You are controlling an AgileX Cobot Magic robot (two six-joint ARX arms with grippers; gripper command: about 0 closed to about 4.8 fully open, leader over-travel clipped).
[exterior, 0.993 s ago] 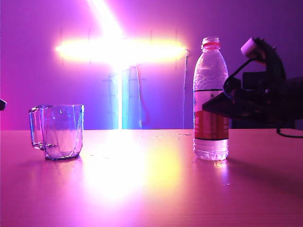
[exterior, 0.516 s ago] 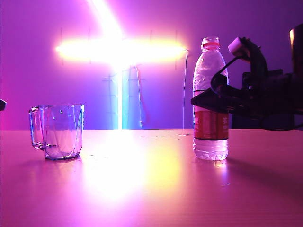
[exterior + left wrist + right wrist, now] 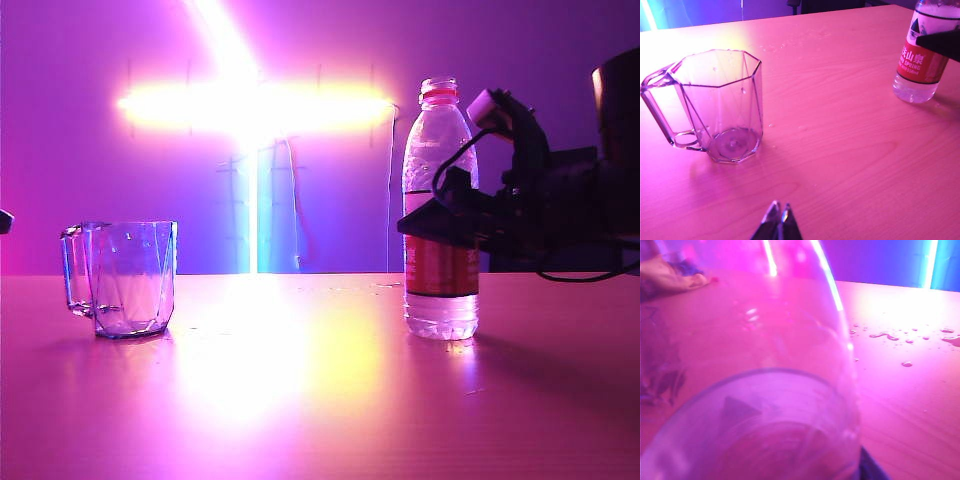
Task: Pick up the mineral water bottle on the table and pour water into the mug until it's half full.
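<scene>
On the glaring pink table (image 3: 300, 400), right end effector (image 3: 440, 222) around bottle (image 3: 440, 200) (grip unclear); left end effector (image 3: 779, 220) closed

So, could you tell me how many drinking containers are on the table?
2: the mug stands on the left of the table; the mineral water bottle stands on the right, with the right gripper around its middle.

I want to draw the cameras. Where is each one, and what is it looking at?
Exterior view: low at the table edge, facing mug and bottle; right gripper shows at the bottle.
Left wrist view: above the table, looking down at the mug; shut left gripper shows.
Right wrist view: pressed against the bottle; no fingers visible.
All three share the bottle.
</scene>
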